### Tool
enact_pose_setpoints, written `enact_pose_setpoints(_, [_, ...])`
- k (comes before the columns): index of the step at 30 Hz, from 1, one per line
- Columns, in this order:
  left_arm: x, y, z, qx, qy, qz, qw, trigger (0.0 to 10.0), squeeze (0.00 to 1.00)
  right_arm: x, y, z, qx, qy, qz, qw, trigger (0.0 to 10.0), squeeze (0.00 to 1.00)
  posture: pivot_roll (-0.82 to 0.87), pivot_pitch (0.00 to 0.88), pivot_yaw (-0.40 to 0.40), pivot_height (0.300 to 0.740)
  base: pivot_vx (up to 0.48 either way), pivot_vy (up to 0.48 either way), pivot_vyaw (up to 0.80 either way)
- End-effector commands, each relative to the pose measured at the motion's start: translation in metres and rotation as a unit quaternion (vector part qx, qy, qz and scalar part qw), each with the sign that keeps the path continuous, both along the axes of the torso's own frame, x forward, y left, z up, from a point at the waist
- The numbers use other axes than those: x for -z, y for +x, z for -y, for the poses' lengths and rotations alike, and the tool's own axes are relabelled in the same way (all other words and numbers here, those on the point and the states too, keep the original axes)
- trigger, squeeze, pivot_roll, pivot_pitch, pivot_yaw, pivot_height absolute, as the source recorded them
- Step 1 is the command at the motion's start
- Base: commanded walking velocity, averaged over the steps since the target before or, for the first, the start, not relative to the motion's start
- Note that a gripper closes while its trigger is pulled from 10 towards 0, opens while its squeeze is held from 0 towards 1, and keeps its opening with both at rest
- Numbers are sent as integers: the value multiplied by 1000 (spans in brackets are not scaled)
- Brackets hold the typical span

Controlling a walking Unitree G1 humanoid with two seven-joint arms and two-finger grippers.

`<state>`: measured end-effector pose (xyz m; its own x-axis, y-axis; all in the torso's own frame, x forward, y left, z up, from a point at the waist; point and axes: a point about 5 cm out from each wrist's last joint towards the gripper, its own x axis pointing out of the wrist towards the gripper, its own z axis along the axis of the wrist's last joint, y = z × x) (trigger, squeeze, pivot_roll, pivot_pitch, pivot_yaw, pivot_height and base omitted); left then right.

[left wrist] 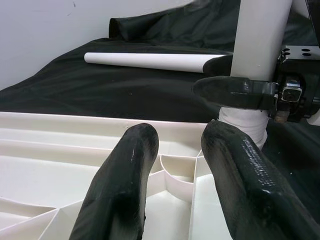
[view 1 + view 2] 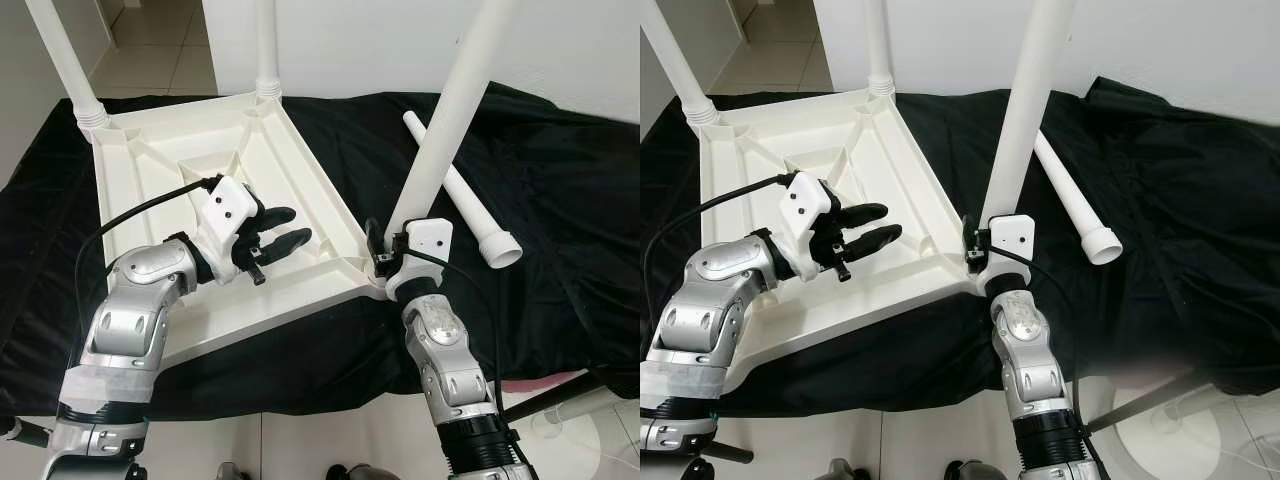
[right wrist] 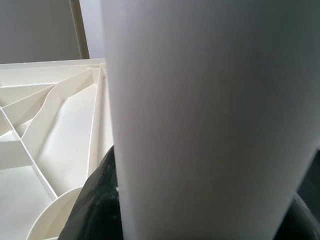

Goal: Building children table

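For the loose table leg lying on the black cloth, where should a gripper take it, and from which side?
Likely from above, mid-shaft: the loose leg lies flat on the black cloth, its round tube exposed along the top. Fingers should straddle it crosswise, away from the flared open end.

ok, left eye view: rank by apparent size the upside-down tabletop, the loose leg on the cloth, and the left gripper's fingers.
1. Tabletop, clearly largest.
2. Loose leg, long and thin, lying on the black cloth.
3. Left gripper fingers, smallest, though nearer the camera than the leg.
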<state>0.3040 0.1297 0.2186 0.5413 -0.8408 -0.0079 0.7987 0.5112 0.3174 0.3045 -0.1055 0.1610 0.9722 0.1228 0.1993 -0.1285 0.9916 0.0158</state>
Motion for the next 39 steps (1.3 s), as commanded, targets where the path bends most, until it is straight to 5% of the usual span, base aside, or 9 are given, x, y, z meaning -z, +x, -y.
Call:
enact_pose_setpoints(1, [-2, 6, -5, -65, -17, 15, 998, 10000, 0, 33, -4, 5, 34, 4, -79, 996, 10000, 0, -36, 123, -30, 740, 0, 0, 0])
enact_pose_setpoints(6, [-3, 6, -5, -65, -18, 16, 998, 10000, 0, 31, -9, 10, 125, 38, -70, 989, 10000, 0, -35, 122, -31, 740, 0, 0, 0])
enact_pose_setpoints(30, [-2, 6, -4, -65, -19, 19, 998, 10000, 0, 25, -4, 10, 106, 29, -54, 992, 10000, 0, -31, 105, -39, 740, 0, 0, 0])
enact_pose_setpoints(31, [-2, 6, -4, -65, -19, 19, 998, 10000, 0, 22, -3, 11, 100, 22, -43, 994, 10000, 1000, -30, 100, -40, 740, 0, 0, 0])
enact_pose_setpoints(32, [-2, 6, -4, -65, -19, 19, 998, 10000, 0, 19, -3, 12, 91, 14, -31, 995, 10000, 1000, -30, 99, -40, 740, 0, 0, 0])
enact_pose_setpoints(33, [-2, 6, -4, -65, -19, 19, 998, 10000, 0, 17, -3, 12, 80, 9, -21, 997, 10000, 667, -30, 99, -40, 740, 0, 0, 0])
enact_pose_setpoints(34, [-2, 6, -4, -65, -19, 19, 998, 10000, 0, 17, -3, 12, 80, 9, -21, 997, 10000, 667, -30, 99, -40, 740, 0, 0, 0])
enact_pose_setpoints(35, [-2, 6, -4, -64, -19, 19, 998, 10000, 0, 14, -3, 13, 70, 9, -13, 997, 10000, 0, -31, 96, -40, 740, 0, 0, 0])
enact_pose_setpoints(39, [-2, 7, -3, -64, -20, 20, 998, 10000, 0, 9, 0, 15, 25, 4, 2, 1000, 10000, 0, -32, 95, -39, 740, 0, 0, 0])
